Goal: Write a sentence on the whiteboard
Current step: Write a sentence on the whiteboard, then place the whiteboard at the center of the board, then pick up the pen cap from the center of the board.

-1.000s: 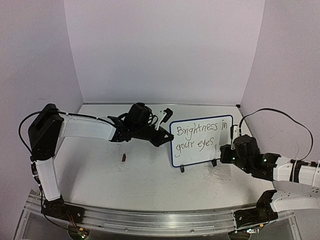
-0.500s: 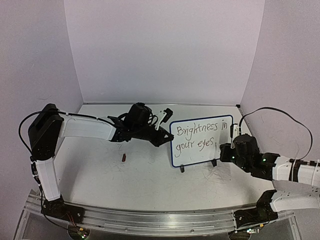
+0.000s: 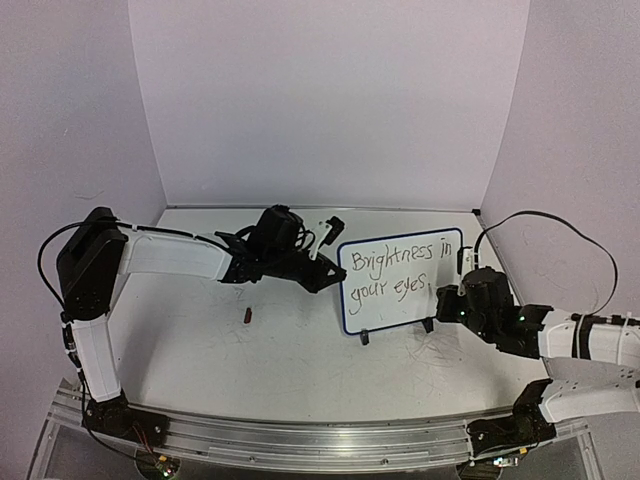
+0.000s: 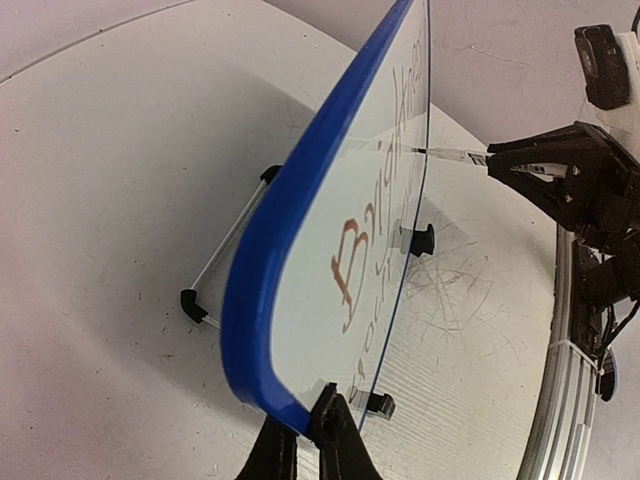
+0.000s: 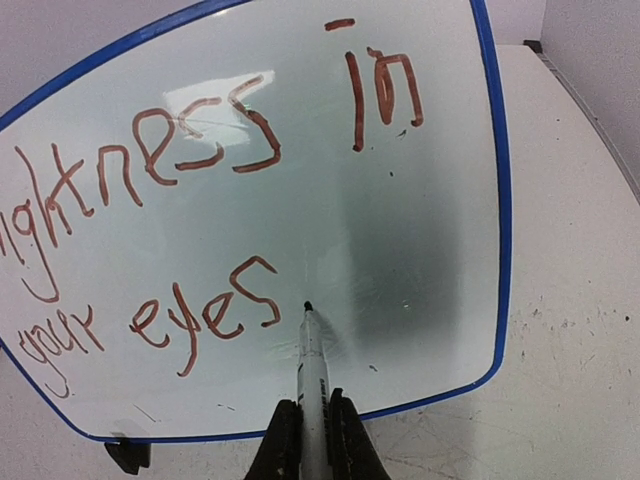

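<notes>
Left arm (image 3: 170, 256): extended across the table (image 3: 280, 360) toward the centre. A small dark red object (image 3: 247, 316) is noted lying on the table in front of this arm, well apart from everything else; what it is cannot be told.

Left hand (image 4: 303, 428): fingers are pressed together on the blue frame at the left edge of the whiteboard (image 3: 395, 312), near its upper corner. The board is pinched there.

The whiteboard is located just right of the table's centre, between the two hands. It is stood upright on its two black feet (image 3: 365, 338), tilted slightly back, with the written face turned toward the arm bases.

The sentence (image 3: 395, 262) is read in two lines: "Brightness in" above, "your eyes" below. The strokes appear dark from above and reddish-brown in the wrist views.

Marker (image 5: 312, 370): held pointing at the board, its tip set at the surface just right of the final "s" of "eyes". Contact appears to be made.

Right hand (image 5: 314, 432): fingers are clamped on the marker's barrel, beside the board's right edge. Faint grey scribbles (image 3: 440, 350) are seen on the table below this hand.
</notes>
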`<move>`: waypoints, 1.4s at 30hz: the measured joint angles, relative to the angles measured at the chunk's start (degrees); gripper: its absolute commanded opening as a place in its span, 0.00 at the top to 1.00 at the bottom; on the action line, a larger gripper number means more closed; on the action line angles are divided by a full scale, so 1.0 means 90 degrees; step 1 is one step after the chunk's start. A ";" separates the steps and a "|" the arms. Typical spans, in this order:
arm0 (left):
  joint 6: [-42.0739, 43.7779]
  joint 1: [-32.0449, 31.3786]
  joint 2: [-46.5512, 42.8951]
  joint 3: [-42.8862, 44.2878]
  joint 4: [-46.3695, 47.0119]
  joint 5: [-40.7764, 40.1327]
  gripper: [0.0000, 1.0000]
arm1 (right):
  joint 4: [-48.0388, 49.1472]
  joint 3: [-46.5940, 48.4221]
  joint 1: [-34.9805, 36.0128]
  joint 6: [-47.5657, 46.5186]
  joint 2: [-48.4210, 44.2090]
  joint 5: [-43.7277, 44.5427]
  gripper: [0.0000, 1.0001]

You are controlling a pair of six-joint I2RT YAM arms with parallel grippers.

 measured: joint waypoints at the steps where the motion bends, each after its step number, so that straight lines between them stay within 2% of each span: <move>1: -0.0002 0.0000 0.0000 0.0002 -0.0002 0.0000 1.00 | -0.0002 0.0000 -0.0003 -0.0002 -0.0002 -0.0002 1.00; 5: -0.0042 -0.0007 0.0026 0.0057 -0.0013 -0.0019 1.00 | -0.0367 0.0036 -0.0027 -0.0016 -0.0317 -0.0131 1.00; 9: -0.0099 -0.0071 0.0037 0.0090 -0.0022 -0.0187 0.94 | -0.1351 0.0105 -0.0054 -0.0117 -0.1890 -0.0288 1.00; 11: -0.0131 -0.0082 0.0037 0.0090 -0.0024 -0.0249 0.84 | -0.1716 0.0300 -0.0054 -0.0164 -0.2510 -0.0282 1.00; 14: -0.0102 -0.0096 0.0037 0.0085 -0.0164 -0.0626 0.69 | -0.1969 0.0671 -0.0054 -0.0253 -0.2870 -0.0246 1.00; 22: -0.0096 -0.0068 -0.0200 -0.0119 -0.0744 -0.1473 0.38 | -0.2072 0.0821 -0.0054 -0.0641 -0.2491 -0.0177 1.00; 24: -0.0177 -0.0067 -0.0506 -0.0336 -0.0924 -0.1719 0.34 | -0.2073 0.0841 -0.0054 -0.0778 -0.2354 -0.0183 1.00; 29: -0.0692 -0.0039 -0.1806 -0.1104 -0.1690 -0.2359 0.30 | -0.2055 0.0884 -0.0054 -0.1139 -0.2299 -0.0285 1.00; 33: -0.1343 0.0233 -0.2451 -0.1430 -0.2655 -0.2645 0.31 | -0.1956 0.0908 -0.0054 -0.1355 -0.2172 -0.0533 1.00; 37: -0.1803 0.0940 -0.2359 -0.1639 -0.3344 -0.2619 0.38 | -0.1830 0.0908 -0.0054 -0.1487 -0.1975 -0.0922 1.00; 42: -0.1942 0.1343 -0.1380 -0.1421 -0.3903 -0.2514 0.47 | -0.1788 0.0908 -0.0054 -0.1547 -0.1853 -0.1388 1.00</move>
